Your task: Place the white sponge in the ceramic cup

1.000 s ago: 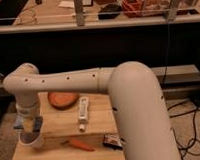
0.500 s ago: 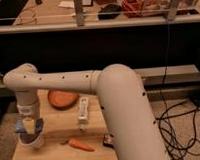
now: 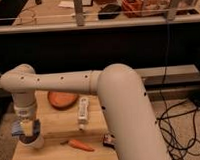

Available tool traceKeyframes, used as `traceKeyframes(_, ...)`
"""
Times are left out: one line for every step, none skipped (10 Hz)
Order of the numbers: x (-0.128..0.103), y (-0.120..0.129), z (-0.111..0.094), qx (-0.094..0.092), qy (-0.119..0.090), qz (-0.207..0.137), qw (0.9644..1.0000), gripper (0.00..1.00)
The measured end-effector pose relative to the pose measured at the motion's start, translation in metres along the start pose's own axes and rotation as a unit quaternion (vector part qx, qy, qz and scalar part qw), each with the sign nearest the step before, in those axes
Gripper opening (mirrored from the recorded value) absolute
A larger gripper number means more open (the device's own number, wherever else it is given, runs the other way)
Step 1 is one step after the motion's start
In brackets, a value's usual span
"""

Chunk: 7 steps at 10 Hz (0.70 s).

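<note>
Since the earlier frames your arm has swung its bulky white elbow to the left, and the hand has settled lower, directly over the small plain white ceramic cup at the front left corner of the pale wooden counter. The fingers are spread, but whether they are moving, you cannot tell from here. A pale patch between the hand's blue-grey pads could be the soft cream-white sponge, but it is not clear enough to call, so treat its place as unconfirmed: either in the hand above the cup or already dropping into its mouth.

You appear to be at the release step. The next move calls for keeping the hand centred over the cup's mouth, letting go, then lifting straight up so you don't tip the cup.

Behind it lie a flat orange-brown round dish and a long white tube-like bar; a small orange carrot rests near the front edge.
</note>
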Motion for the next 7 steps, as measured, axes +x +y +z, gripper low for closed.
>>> traceKeyframes(-0.001,0.002,0.001,-0.003,0.001,-0.008,1.0000,0.75)
traceKeyframes(0.000,0.007,0.001,-0.010,0.010,-0.023,0.9996,0.80)
traceKeyframes(-0.001,0.010,0.003,-0.014,0.018,-0.033,0.9992,0.80)
traceKeyframes(-0.002,0.014,0.004,-0.017,0.027,-0.043,0.9986,0.80)
traceKeyframes(-0.003,0.017,0.004,-0.015,0.034,-0.050,0.9981,0.80)
traceKeyframes(-0.003,0.020,0.002,-0.006,0.039,-0.056,0.9976,0.80)
traceKeyframes(-0.003,0.022,-0.002,0.014,0.039,-0.058,0.9975,0.80)
